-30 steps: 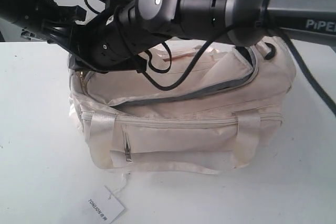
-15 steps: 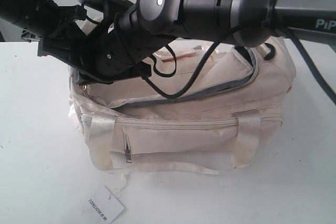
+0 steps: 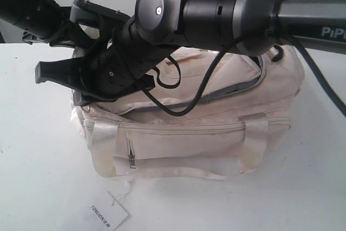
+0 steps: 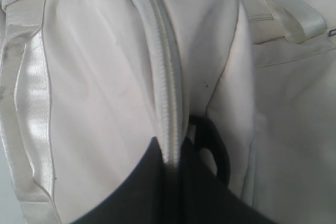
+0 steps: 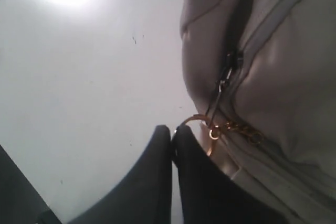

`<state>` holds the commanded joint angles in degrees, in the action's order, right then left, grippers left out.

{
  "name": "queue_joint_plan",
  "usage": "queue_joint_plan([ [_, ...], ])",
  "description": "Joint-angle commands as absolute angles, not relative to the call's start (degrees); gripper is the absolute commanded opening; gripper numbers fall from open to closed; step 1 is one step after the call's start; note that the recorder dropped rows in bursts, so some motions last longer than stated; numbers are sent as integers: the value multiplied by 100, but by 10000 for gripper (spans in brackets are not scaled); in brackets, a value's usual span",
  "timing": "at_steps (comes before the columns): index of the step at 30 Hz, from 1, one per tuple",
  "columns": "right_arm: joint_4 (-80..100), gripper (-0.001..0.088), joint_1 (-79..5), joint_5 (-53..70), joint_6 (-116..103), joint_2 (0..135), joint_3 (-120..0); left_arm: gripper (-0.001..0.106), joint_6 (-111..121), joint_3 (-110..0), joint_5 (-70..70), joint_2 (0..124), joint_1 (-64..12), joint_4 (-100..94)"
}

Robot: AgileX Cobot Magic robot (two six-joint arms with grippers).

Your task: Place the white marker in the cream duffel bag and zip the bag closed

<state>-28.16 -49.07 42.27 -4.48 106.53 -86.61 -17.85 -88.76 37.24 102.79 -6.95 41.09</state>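
The white worktop (image 3: 32,160) fills the exterior view. The cream duffel bag (image 3: 216,139) sits in the middle of it, with its long front side facing 6 o'clock. The bag's top zip is open at about 2 o'clock, and grey lining shows in the gap.

The big dark right arm (image 3: 216,9) comes in from 3 o'clock. It reaches across the top of the bag to the bag's 9 o'clock end. The left arm (image 3: 27,12) is at 10 o'clock, behind that same end.

A shiny strap (image 3: 105,133) runs down the front of the bag. Beside it is a front pocket (image 3: 184,147) with its own zip. A white paper tag (image 3: 106,213) lies flat on the worktop at 7 o'clock from the bag, hanging on a thin string.

In the left wrist view, the left fingers (image 4: 173,167) pinch the bag's white zip strip (image 4: 165,87), which runs in between them.

In the right wrist view, the right fingers (image 5: 172,129) are pressed together. They pinch the gold ring (image 5: 197,121) right at their tips. The ring hangs from the small zip slider (image 5: 226,77) at the end of the bag.

The white marker does not show in any view, so it is not clear where it is.
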Motion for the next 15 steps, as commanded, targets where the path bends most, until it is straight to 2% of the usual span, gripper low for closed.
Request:
queue_joint_plan([
  [15,-2715,0,-4907,4580,0,10642,-8661,0,-1795,-8876,3704,10279,-695,3526],
])
